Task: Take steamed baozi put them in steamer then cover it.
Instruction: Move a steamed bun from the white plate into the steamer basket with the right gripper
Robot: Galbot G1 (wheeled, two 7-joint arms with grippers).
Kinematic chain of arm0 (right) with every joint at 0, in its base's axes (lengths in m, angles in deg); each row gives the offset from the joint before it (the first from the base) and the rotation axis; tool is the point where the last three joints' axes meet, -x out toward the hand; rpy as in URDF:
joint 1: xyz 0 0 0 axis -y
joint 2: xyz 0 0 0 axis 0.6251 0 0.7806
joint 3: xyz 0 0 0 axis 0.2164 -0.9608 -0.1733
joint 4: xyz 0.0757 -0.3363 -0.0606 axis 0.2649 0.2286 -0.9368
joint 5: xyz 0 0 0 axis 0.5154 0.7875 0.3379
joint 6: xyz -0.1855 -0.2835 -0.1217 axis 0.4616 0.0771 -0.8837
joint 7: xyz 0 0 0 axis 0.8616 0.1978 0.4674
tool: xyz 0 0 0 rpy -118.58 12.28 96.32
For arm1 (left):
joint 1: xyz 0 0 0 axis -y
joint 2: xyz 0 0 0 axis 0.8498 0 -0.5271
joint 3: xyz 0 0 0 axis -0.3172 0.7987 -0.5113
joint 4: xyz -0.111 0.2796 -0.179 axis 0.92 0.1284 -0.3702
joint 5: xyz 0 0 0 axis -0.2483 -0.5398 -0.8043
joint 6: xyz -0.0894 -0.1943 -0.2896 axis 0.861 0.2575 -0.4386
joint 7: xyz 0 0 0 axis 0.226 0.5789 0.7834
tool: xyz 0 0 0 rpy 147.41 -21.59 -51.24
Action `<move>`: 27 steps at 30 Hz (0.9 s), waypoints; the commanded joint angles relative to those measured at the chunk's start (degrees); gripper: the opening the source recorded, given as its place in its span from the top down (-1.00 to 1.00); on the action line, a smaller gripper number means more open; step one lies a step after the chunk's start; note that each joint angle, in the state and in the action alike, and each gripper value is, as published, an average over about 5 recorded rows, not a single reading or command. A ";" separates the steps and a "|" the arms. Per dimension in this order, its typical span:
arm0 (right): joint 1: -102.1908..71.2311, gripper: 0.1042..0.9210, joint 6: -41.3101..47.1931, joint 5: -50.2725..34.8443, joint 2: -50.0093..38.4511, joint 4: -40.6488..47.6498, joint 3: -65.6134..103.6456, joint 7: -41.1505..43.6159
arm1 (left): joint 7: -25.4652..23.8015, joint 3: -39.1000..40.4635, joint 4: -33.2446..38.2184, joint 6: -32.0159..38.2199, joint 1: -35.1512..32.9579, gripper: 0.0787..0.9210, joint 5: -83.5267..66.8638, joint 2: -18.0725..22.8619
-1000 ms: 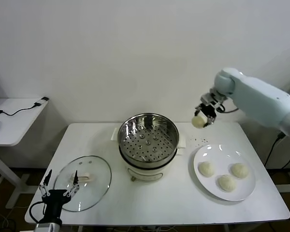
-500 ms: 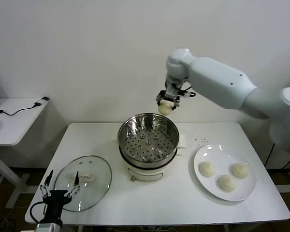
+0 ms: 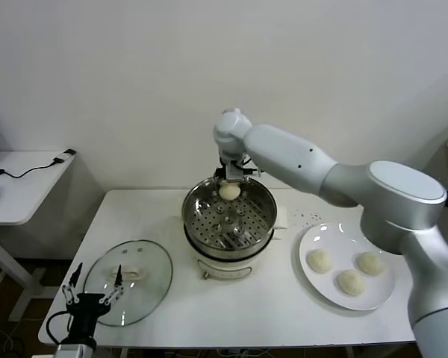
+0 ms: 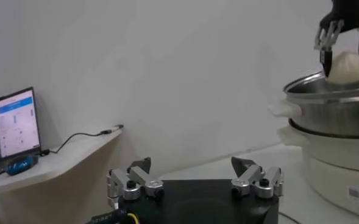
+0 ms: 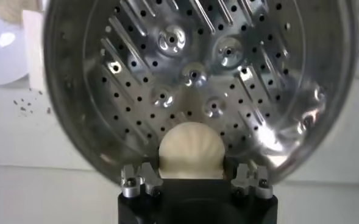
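Evidently the small cream-white dough bun (image 3: 229,192) is soft and light, easily dented, so the right gripper (image 3: 230,181) pinches it gently across its domed sides, just above the far rim of the shiny perforated stainless-steel steamer basket (image 3: 263,221). A second ago that bun hung near the round white plate (image 3: 382,294), where three buns (image 3: 350,282) remain. The left gripper (image 4: 194,182) idles, fingers apart, by the clear glass lid (image 3: 153,281) on the tabletop (image 3: 284,317).
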 commanded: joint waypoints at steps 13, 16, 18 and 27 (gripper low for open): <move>-3.95 -0.69 -1.72 6.32 1.70 2.14 2.30 -1.84 | 0.01 0.17 -0.55 0.22 -0.05 -0.77 0.19 -0.23; -2.28 -0.75 -2.08 4.80 0.56 0.46 2.20 -0.90 | 0.02 0.17 -0.51 0.22 -0.09 -0.77 0.19 -0.23; -0.67 -0.76 -2.29 2.25 -0.73 -1.01 1.57 0.28 | 0.05 0.23 -0.45 0.20 -0.12 -0.77 0.21 -0.18; 10.47 -0.76 3.24 -15.96 -12.03 -11.70 -2.19 4.24 | 0.11 0.49 0.37 -0.02 -0.47 -0.77 0.46 -0.09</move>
